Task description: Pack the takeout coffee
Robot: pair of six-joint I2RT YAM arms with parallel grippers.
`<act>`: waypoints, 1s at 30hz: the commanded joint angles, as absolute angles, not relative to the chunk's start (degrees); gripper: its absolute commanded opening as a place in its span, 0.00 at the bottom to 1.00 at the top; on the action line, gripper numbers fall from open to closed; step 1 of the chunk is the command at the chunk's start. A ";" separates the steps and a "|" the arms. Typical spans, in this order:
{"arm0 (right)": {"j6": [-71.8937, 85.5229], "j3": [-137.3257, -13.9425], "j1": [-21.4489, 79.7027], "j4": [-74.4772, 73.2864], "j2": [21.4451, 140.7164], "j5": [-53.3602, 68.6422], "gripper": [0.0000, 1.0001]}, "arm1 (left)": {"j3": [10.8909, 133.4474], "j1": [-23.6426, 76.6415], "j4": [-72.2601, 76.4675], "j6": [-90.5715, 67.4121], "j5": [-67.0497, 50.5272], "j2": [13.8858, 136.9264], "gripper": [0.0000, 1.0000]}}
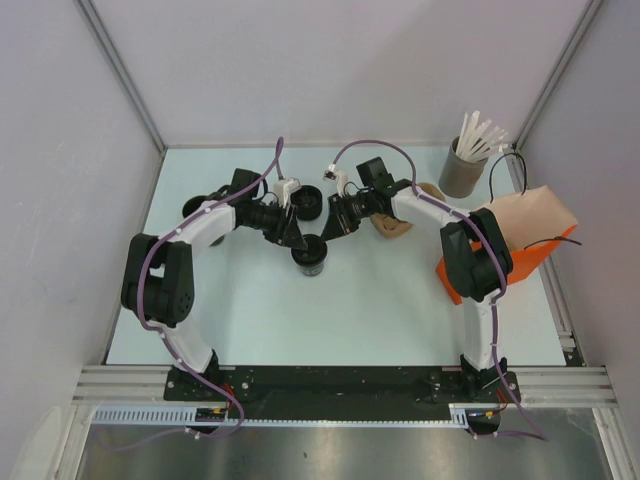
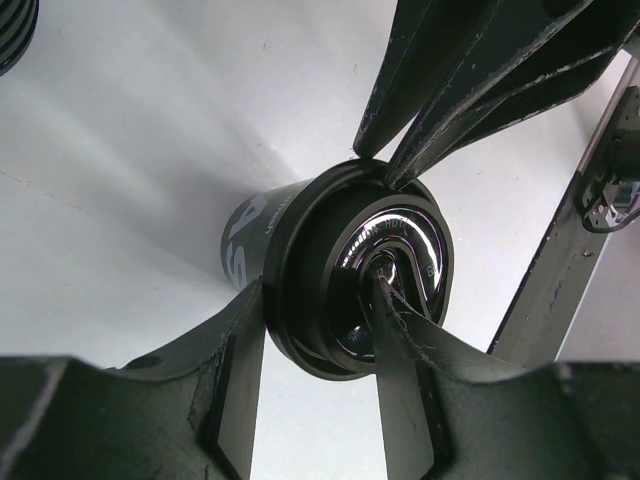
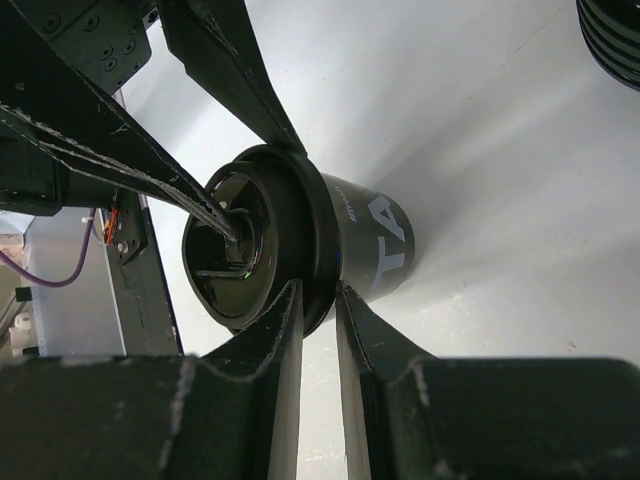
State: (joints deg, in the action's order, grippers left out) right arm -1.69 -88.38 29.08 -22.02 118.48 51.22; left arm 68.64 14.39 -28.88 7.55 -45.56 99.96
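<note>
The takeout coffee (image 1: 309, 257) is a small black cup with a round black lid, standing mid-table between both arms. In the left wrist view the cup (image 2: 250, 235) fills the middle. My left gripper (image 2: 318, 300) straddles the lid's rim, with one finger against the outside and the other on the glossy lid top (image 2: 395, 250). It also shows from above (image 1: 298, 238). In the right wrist view my right gripper (image 3: 320, 295) is pinched on the lid rim (image 3: 310, 230) from the opposite side. It reaches in from the upper right in the top view (image 1: 330, 234).
A stack of black lids (image 1: 308, 203) stands just behind the coffee, and a lidless black cup sits behind the left arm. A grey tub of white sticks (image 1: 462, 168) stands at the back right. An orange bag (image 1: 505, 262) with brown paper lies at the right edge. A brown paper item (image 1: 393, 226) lies under the right arm.
</note>
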 commanded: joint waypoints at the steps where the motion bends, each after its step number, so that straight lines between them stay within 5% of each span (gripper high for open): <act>1: -6.33 -83.32 31.73 -32.17 127.61 37.18 0.21 | 66.62 14.24 -30.32 13.80 -32.78 100.46 0.48; 30: -8.09 -83.41 35.07 -34.54 132.80 28.30 0.21 | 65.66 14.15 -30.94 15.82 -28.74 99.49 0.59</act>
